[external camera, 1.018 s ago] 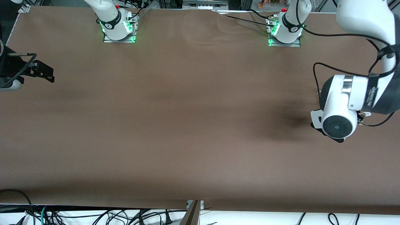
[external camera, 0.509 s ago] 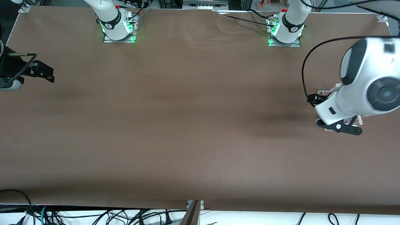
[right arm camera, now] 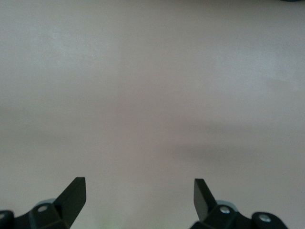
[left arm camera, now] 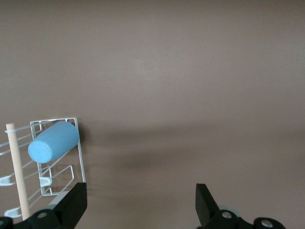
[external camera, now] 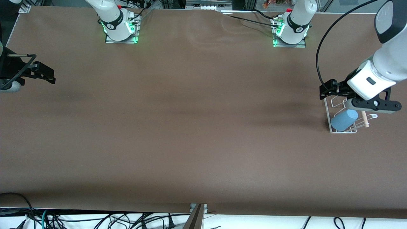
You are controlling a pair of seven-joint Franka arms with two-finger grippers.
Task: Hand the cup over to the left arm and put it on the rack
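Note:
The light-blue cup (external camera: 344,120) lies tilted on the prongs of the white wire rack (external camera: 327,109) at the left arm's end of the table. The wooden dowel (external camera: 364,119) crosses the rack beside it. My left gripper (external camera: 373,106) hangs open and empty over the rack's edge, apart from the cup. In the left wrist view the cup (left arm camera: 53,142), rack (left arm camera: 78,157) and dowel (left arm camera: 15,176) sit beside one finger of the left gripper (left arm camera: 140,191). My right gripper (external camera: 43,73) waits at the right arm's end, open and empty over bare table (right arm camera: 139,183).
The brown table (external camera: 190,127) shows no other objects. The two arm bases (external camera: 120,28) (external camera: 291,31) stand along the edge farthest from the front camera. A black cable (external camera: 321,57) loops from the left arm above the rack. Loose cables lie below the table's near edge (external camera: 95,219).
The left arm has swung up and away from over the rack, uncovering the cup resting on it. The right arm has not moved.

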